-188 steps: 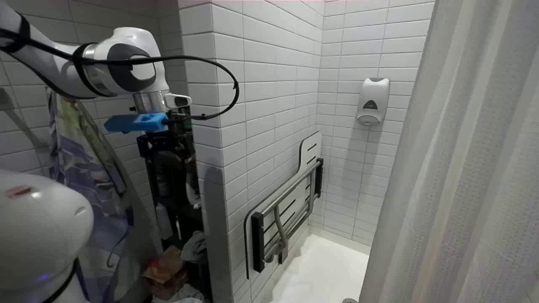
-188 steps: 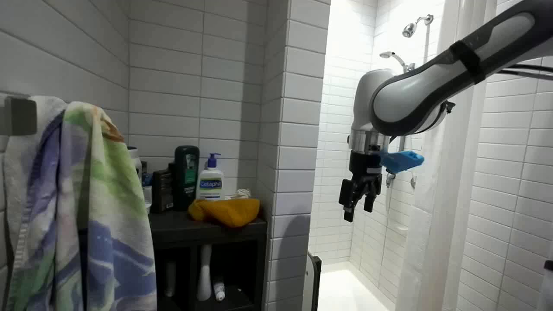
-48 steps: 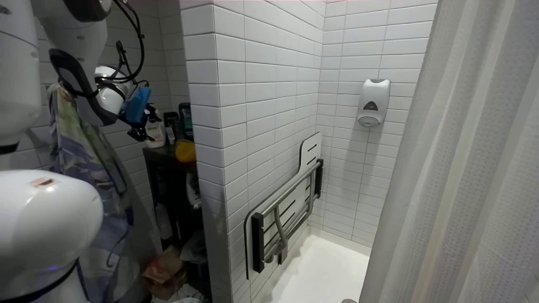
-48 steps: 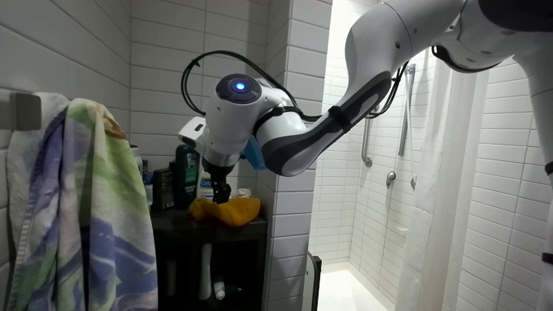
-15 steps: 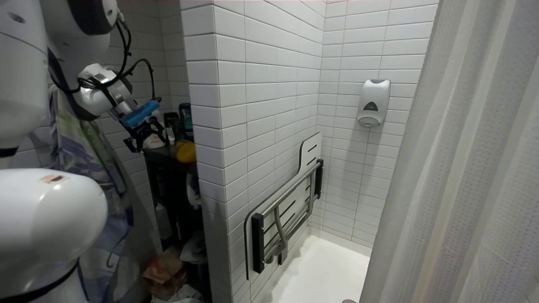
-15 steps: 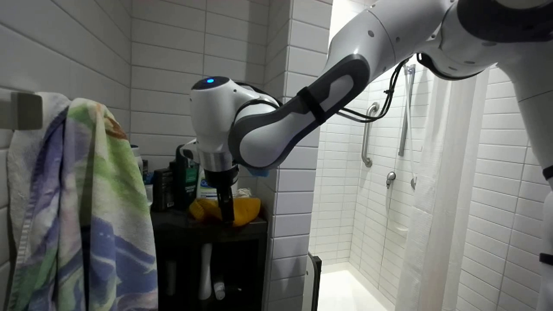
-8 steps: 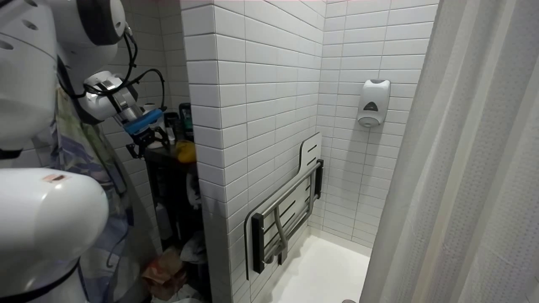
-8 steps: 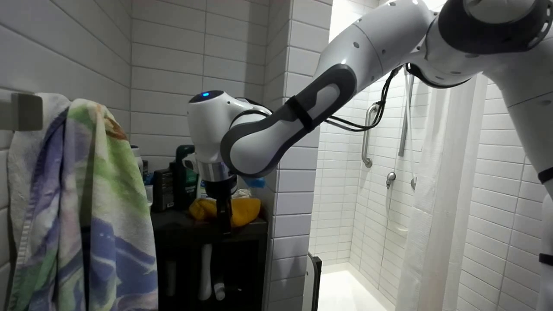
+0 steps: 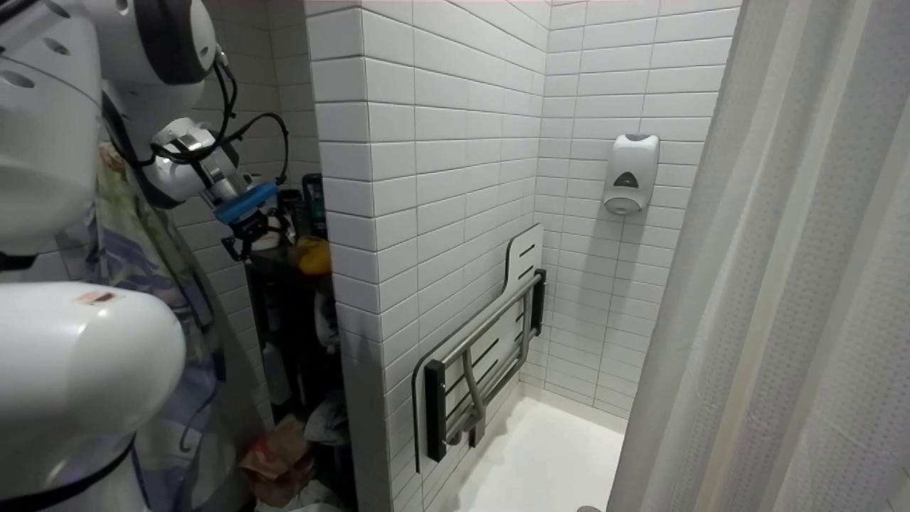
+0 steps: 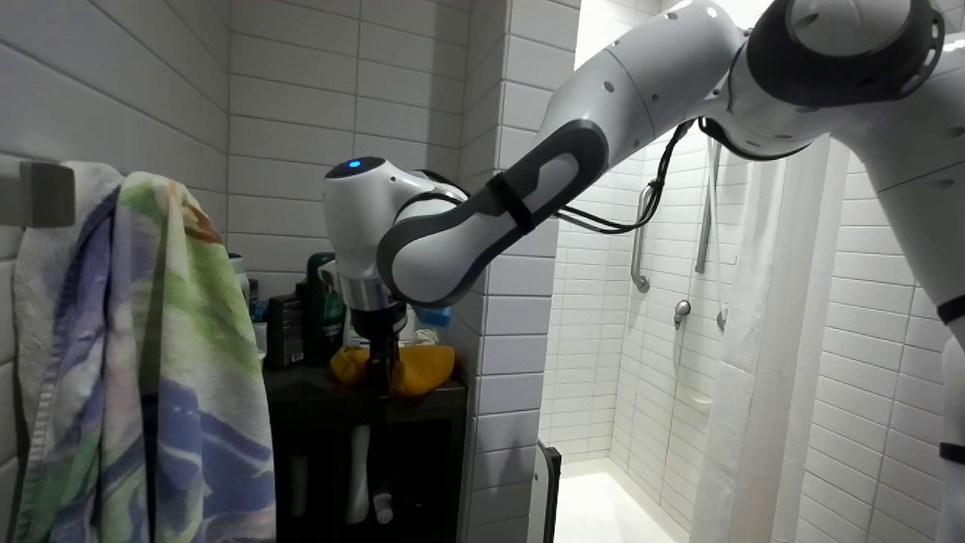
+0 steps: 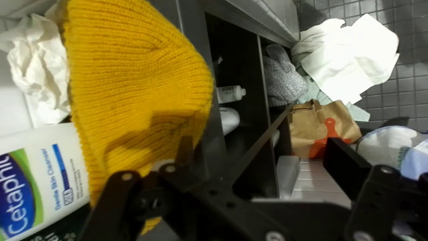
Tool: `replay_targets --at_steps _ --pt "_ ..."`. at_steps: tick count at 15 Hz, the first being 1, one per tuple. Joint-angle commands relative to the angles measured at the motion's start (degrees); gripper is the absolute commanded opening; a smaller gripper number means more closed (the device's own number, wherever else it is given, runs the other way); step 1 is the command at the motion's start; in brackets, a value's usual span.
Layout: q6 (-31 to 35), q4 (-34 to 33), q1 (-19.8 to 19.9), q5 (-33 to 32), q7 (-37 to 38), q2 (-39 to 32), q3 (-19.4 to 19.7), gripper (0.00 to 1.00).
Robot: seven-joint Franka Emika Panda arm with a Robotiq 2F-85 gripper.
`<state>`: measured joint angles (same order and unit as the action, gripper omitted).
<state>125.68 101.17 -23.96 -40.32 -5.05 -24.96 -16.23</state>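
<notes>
My claw stands spread wide with nothing between its jaws, at the front of the dark bench. Nearest to it is a yellow knit hat, lying on the bench at its front edge, the rounded crown reaching out past that edge in the wrist view. There, one jaw overlaps the folded lower part of the hat, where a shadow falls; whether it touches the knit I cannot tell. The other jaw shows well apart from the hat, out beyond the bench.

I judge the hat light, soft and stretchy: it should squash under a pinch, with little risk of slipping or breaking. The crown looks the best place to take hold, since a fold could be gathered there clear of the bench top. The ribbed brim seems a poorer choice, because the Cetaphil bottle is right by it, and a crumpled white cloth sits beside it too. A dark green bottle stands next to the Cetaphil bottle.
</notes>
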Motion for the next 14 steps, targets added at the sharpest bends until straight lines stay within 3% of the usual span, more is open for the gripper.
replay_targets --at_steps 1,14 --pt "0.0 -3.3 -1.9 -3.3 2.2 -1.2 2.0 1.0" --pt "0.5 -5.6 -2.4 -13.1 9.3 -7.2 5.3 1.0"
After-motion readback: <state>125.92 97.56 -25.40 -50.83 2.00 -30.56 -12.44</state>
